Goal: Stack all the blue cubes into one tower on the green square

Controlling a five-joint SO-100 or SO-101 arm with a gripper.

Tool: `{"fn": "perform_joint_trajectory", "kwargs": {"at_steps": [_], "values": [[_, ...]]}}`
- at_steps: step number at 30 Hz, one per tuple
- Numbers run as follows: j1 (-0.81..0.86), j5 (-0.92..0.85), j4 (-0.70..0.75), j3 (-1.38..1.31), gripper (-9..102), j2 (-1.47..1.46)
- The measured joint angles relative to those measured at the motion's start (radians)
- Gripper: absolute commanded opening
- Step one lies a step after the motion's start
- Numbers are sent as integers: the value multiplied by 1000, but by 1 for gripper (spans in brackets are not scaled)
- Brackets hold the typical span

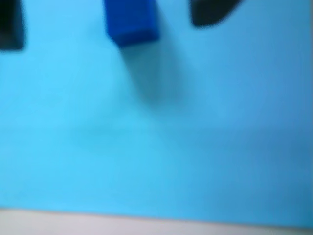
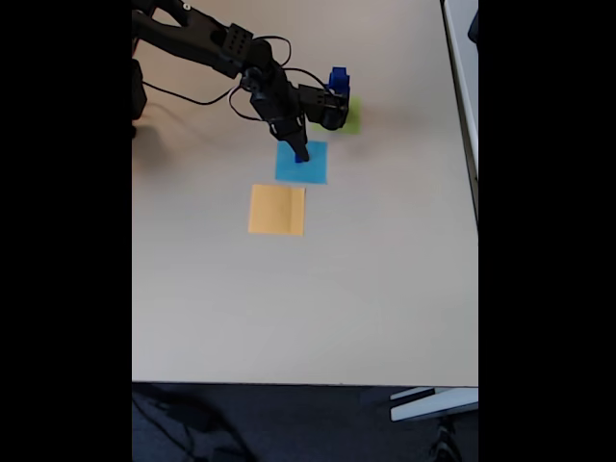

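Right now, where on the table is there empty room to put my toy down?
The big bare stretch of table below the orange square in the fixed view is free. It gets crowded up top, where the gripper stands over the light-blue square with a small blue cube, beside the tower on the green square.

A broad, pale beige surface [image 2: 318,298] takes up most of the fixed view, smooth and evenly lit, with soft shadow gathering toward its top left corner. Past its near edge the floor [image 2: 289,423] is dark grey. A white piece of furniture [image 2: 433,402] juts in at the lower right. Another light-coloured edge [image 2: 460,58] runs along the right side.
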Motion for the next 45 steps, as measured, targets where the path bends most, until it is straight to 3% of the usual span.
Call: {"fn": "perform_joint_trajectory", "kwargs": {"at_steps": [45], "values": [[14, 8, -103, 115, 14, -2]]}}
